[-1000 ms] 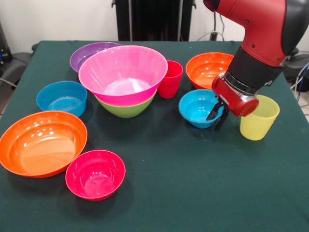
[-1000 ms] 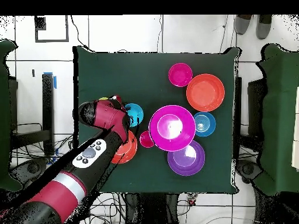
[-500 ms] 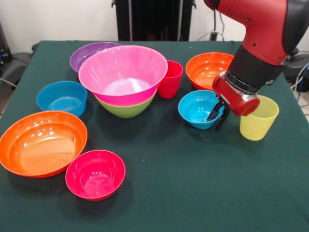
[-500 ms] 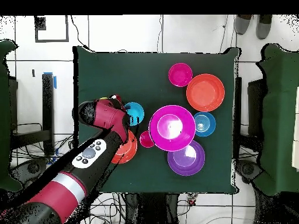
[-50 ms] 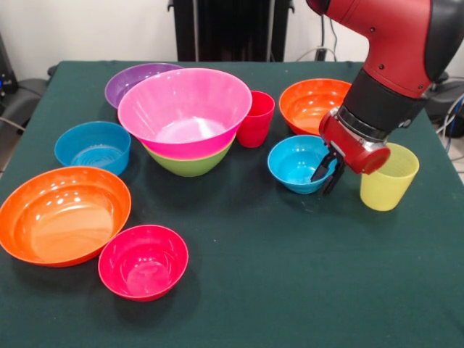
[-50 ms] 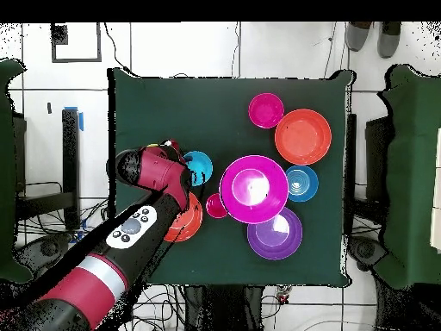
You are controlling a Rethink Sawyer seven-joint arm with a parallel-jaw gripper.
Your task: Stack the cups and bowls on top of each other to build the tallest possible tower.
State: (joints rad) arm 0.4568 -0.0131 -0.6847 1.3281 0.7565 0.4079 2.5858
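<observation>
at the blue bowl (image 5: 301, 163), right of the tower (image 5: 185, 116) | jaws (image 5: 328, 172) straddle its near rim, slightly apart, not clamped | advice: seat rim fully between them, close, lift straight, clearing yellow cup (image 5: 389, 176)

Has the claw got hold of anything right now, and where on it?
It cannot be told for sure. The claw sits at the right rim of the small blue bowl, fingers apparently either side of the wall, but whether they are clamped on it is unclear.
</observation>
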